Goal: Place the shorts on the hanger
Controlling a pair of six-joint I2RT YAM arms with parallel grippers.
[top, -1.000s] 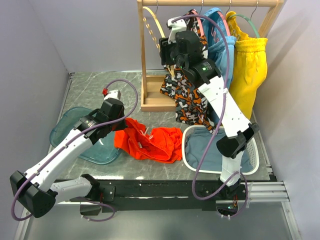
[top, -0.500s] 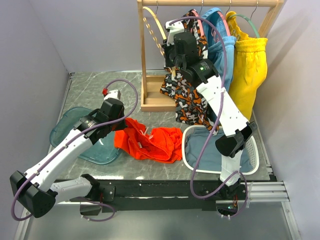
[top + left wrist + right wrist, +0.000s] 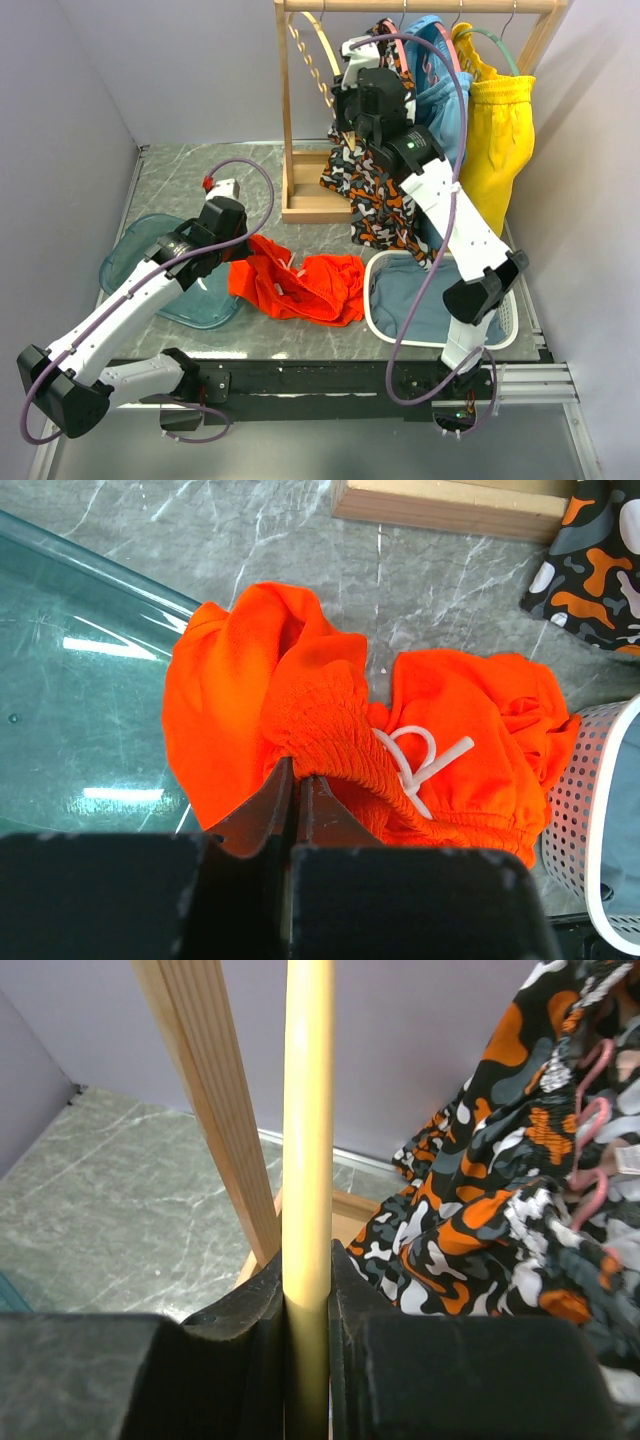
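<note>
The orange-red shorts (image 3: 305,285) lie crumpled on the grey table in front of the rack. My left gripper (image 3: 240,262) is low at their left end. In the left wrist view it (image 3: 297,772) is shut on the gathered waistband of the shorts (image 3: 450,720), next to the white drawstring. The pale yellow hanger (image 3: 328,45) hangs from the rack's rail at its left end. My right gripper (image 3: 347,122) is raised at the hanger's lower rim. In the right wrist view it (image 3: 307,1260) is shut on the hanger (image 3: 308,1110).
The wooden rack (image 3: 310,195) stands at the back, its post (image 3: 215,1100) close to the held hanger. Patterned shorts (image 3: 375,190), blue shorts (image 3: 440,90) and yellow shorts (image 3: 500,130) hang on it. A white basket (image 3: 505,330) sits front right, a teal tray (image 3: 130,255) front left.
My right gripper has shifted a little to the right and closed on the hanger's rim. The left arm and the shorts have not moved.
</note>
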